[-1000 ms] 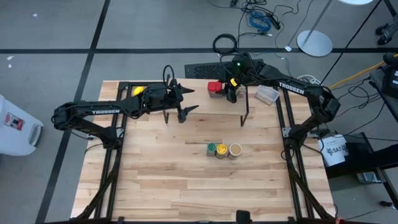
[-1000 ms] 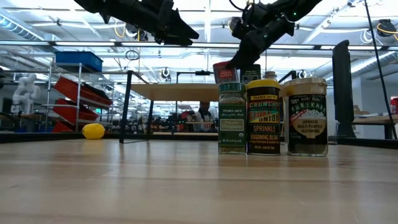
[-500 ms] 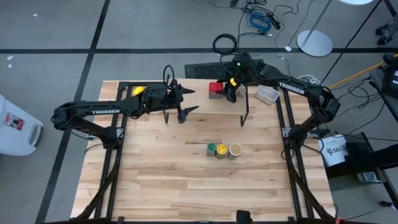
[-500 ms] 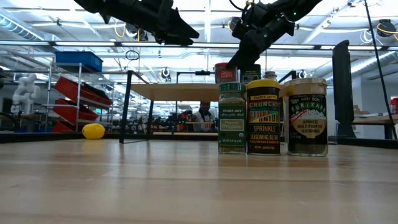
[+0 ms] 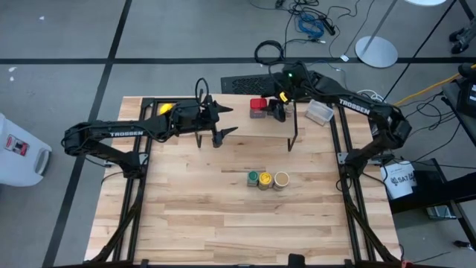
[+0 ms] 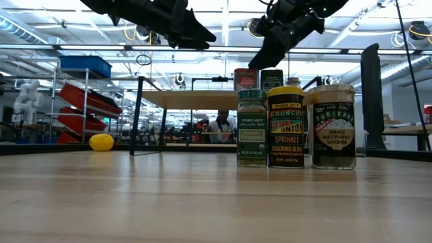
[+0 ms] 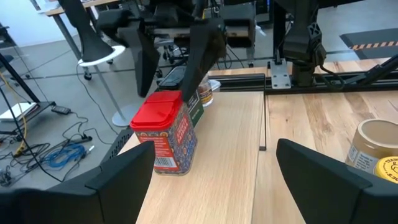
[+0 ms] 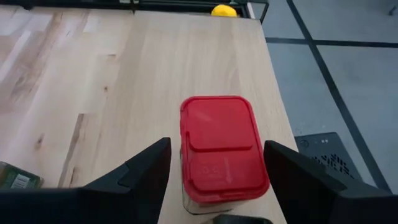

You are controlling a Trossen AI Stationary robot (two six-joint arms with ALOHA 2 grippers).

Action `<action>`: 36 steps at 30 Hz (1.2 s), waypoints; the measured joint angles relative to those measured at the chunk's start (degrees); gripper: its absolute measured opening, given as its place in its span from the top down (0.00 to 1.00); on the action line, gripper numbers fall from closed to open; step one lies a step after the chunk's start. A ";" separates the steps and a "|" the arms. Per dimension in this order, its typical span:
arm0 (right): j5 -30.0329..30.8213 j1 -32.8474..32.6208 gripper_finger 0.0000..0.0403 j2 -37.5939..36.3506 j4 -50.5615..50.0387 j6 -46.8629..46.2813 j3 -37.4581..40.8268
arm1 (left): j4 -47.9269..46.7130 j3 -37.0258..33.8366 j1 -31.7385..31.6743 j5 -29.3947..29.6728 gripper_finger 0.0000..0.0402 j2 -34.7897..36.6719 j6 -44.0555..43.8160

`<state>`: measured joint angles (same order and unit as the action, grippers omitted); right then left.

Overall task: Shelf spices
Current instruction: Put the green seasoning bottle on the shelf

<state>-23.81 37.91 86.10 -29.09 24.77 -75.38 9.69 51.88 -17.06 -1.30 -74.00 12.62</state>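
Note:
The shelf [image 5: 238,126] stands at the table's far side. On its right half are the red square tin [image 8: 221,146], a dark box [image 7: 196,107] and a tiny jar [image 7: 206,92] to the right of it. My right gripper [image 8: 217,144] hovers open just above the tin, one finger on either side of the lid, touching nothing. My left gripper [image 5: 233,119] hangs open over the shelf's left part, pointing at the tin [image 7: 165,134] from a distance. Three spice jars, with green lid [image 5: 253,178], yellow lid [image 5: 265,181] and tan top [image 5: 281,179], stand in a row on the table.
A yellow lemon-like ball [image 5: 165,109] lies at the table's far left, behind my left arm. A clear plastic tub [image 5: 320,112] sits to the right of the shelf. The table's near half [image 5: 238,223] is bare wood.
My right gripper has drawn slightly up and away from the red tin toward the table's far right. The tin stays standing on the shelf.

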 joint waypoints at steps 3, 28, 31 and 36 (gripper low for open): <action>-0.01 0.00 0.40 -1.41 -0.51 -0.88 -0.02 | -0.01 0.00 0.00 0.00 0.14 0.00 0.00; 14.58 -30.30 0.40 -20.96 -20.92 -29.04 3.72 | -0.83 0.00 12.91 -9.33 0.14 -0.02 -6.32; 19.64 -36.32 0.40 -20.91 -16.22 -31.41 8.98 | -2.96 0.02 16.75 -7.68 0.14 -0.37 -7.76; 20.02 -42.50 0.40 -20.87 -5.09 -34.18 17.04 | -4.01 0.04 22.58 1.73 0.14 -3.20 -9.15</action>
<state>-3.79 -4.59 65.23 -34.18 -9.40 -58.34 5.68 51.92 5.52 0.43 -77.19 3.47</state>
